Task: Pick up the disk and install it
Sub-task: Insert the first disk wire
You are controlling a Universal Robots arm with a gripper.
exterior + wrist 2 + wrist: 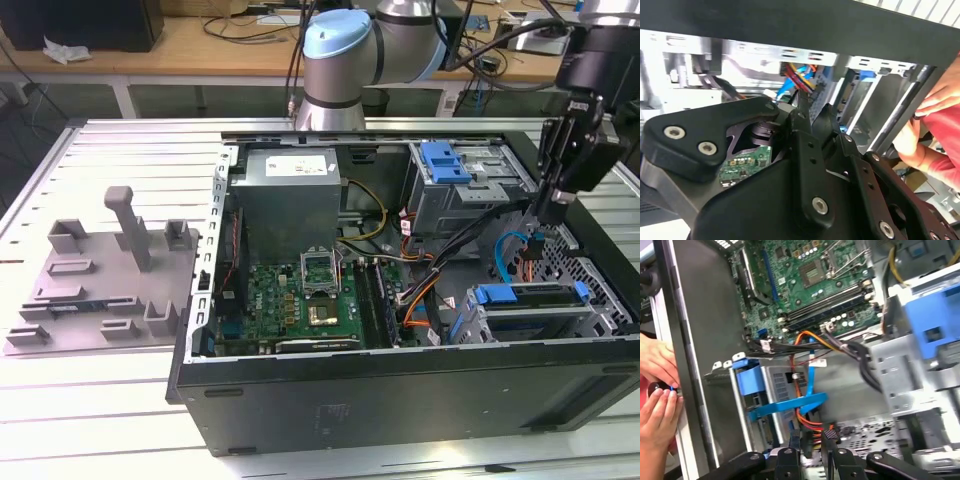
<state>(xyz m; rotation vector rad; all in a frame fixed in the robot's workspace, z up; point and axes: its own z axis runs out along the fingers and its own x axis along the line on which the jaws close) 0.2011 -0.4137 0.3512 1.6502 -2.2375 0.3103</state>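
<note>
We found the disk point(532, 306) lying flat in the lower drive cage point(480, 328), at the lower right of the exterior view. Its blue frame was turned up toward the open side of the computer case point(400, 395). In the first wrist view the disk point(771, 387) showed a grey end between blue rails, with a blue cable point(790, 405) crossing in front of it. We judged it seated, since the frame sat square within the cage walls and nothing gripped it.

The gripper point(544, 220) hung above and beyond the cage, near the exterior view's right edge, and pointed down into the case. In the first wrist view the gripper point(811, 442) had its fingertips point(829, 450) a little apart with nothing clamped between them. Orange and red wires point(807, 422) lay just past them, so we took the tool to be lined up on the cabling beside the disk, not on the disk itself.

Further out, the motherboard point(300, 300) filled the case floor at centre. The power supply point(290, 195) sat above it in the frame, and the upper cage with its blue bracket point(445, 162) was at upper right. A grey fixture plate point(100, 270) rested on the slotted table point(130, 150) at the exterior view's left. A person's hands point(657, 405) worked outside the case wall in the first wrist view.
</note>
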